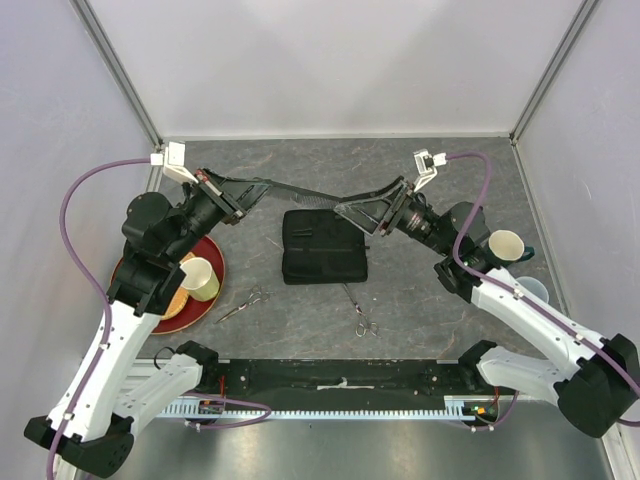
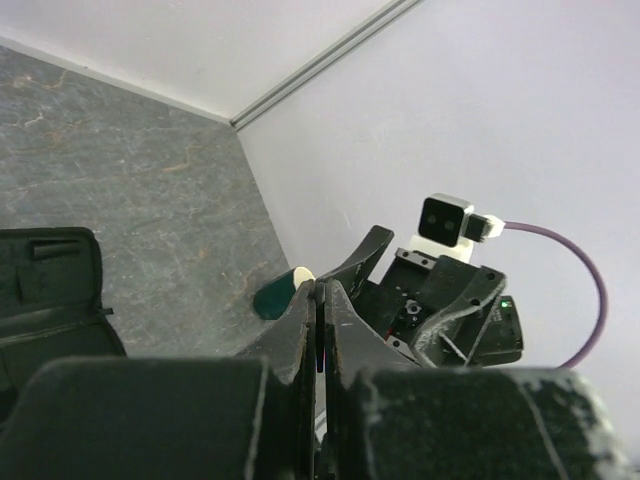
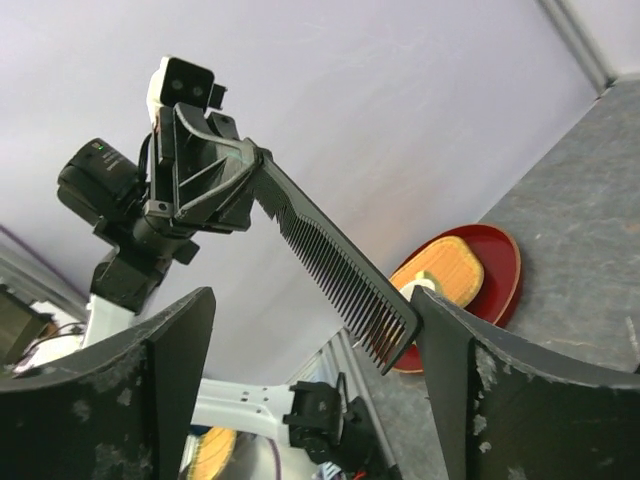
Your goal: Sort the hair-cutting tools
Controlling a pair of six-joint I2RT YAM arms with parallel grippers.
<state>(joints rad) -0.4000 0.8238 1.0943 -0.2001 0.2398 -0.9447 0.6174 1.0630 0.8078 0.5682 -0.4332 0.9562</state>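
My left gripper [image 1: 258, 188] is shut on the handle end of a slim black comb [image 1: 303, 193], holding it in the air above the black case. The comb [image 3: 335, 265] reaches across to my right gripper [image 1: 352, 212], whose jaws stand open around its toothed end. In the right wrist view the comb's tip lies against one finger [image 3: 450, 340] of the right gripper [image 3: 315, 295], with the other finger well apart. The left gripper [image 2: 318, 292] has its jaws pressed together. Two small silver scissors [image 1: 245, 303] [image 1: 362, 318] lie on the table in front of the case.
A flat black folding case [image 1: 323, 247] lies mid-table. A red tray [image 1: 215, 250] at the left holds a pale yellow cup [image 1: 200, 279] and a wooden dish. Two cups [image 1: 507, 245] [image 1: 532, 290] stand at the right. White walls close in the back and sides.
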